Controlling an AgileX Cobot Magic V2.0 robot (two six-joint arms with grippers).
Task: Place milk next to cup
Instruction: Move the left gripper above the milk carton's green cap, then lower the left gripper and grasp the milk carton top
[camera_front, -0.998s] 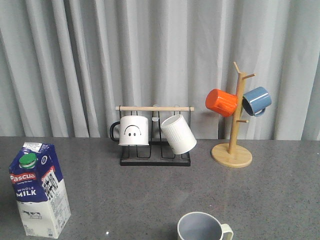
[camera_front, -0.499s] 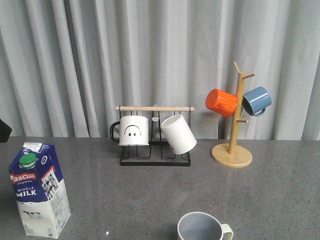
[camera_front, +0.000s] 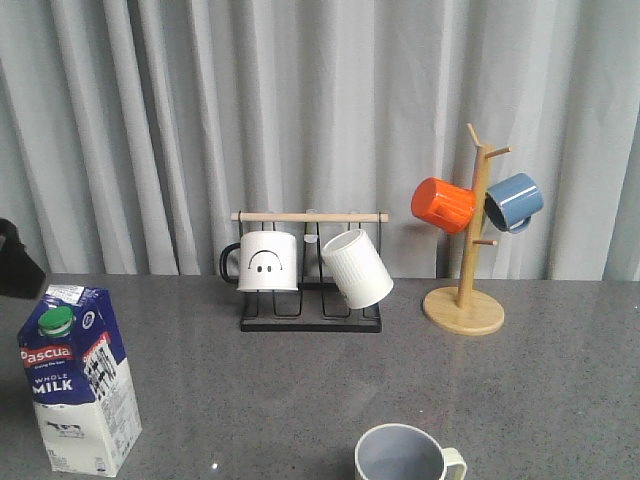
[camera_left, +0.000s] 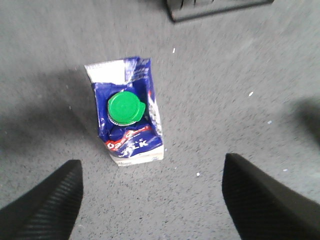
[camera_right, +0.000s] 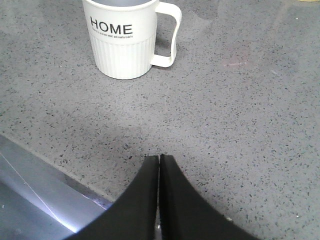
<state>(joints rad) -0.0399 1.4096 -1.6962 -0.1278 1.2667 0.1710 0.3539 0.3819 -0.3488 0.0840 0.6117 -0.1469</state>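
Observation:
The milk (camera_front: 78, 378) is a blue-and-white carton with a green cap, standing upright at the front left of the grey table. The left wrist view shows the milk (camera_left: 127, 117) from above. My left gripper (camera_left: 152, 200) hangs above the table beside the carton, jaws wide open and empty. A dark part of the left arm (camera_front: 15, 262) shows at the left edge of the front view. The cup (camera_front: 405, 455) is a cream mug with a grey-blue inside at the front centre-right. In the right wrist view the cup (camera_right: 122, 40) reads "HOME". My right gripper (camera_right: 159, 161) is shut and empty, short of it.
A black wire rack (camera_front: 310, 322) at the back holds a white smiley mug (camera_front: 267, 262) and a white ribbed mug (camera_front: 357, 268). A wooden mug tree (camera_front: 464, 308) at the back right carries an orange and a blue mug. The table's front edge (camera_right: 55, 175) lies close by the right gripper.
A dark part of the left arm has come into the front view at the left edge, above the milk. The milk and the cup have not moved.

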